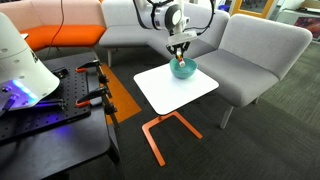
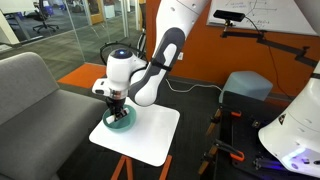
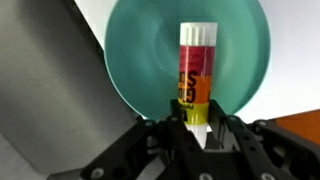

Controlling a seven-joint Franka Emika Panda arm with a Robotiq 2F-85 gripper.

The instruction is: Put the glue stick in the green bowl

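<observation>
I have the hand (image 3: 197,128) clamped on the small orange-red and whitish plastic glue stick (image 3: 196,70); in the wrist view its dark fingers (image 3: 160,138) pinch the stick's lower end, and the rest of the stick juts out over the round, smooth teal-green bowl (image 3: 140,60); the bowl's inside fills most of the view behind the stick, so I judge the stick is lined up near the bowl's middle. In an exterior view the hand (image 1: 178,52) hangs just above the bowl (image 1: 182,70), which sits at the far corner of the white square bench (image 1: 175,92); in an exterior view from elsewhere the hand (image 2: 115,103) is right over the bowl (image 2: 120,121), near the left edge of the bench (image 2: 150,135). I cannot tell whether the stick's tip touches the bowl's floor. The step in hand, as I read it, is the release; to do it well I would hold the wrist steady over the centre, go low so the stick has little way to fall, and part the fingers slowly; a drop from high could bounce the stick off the smooth curved wall; I would then lift straight up, clear of the rim, since a nudge could push the bowl off that corner.
</observation>
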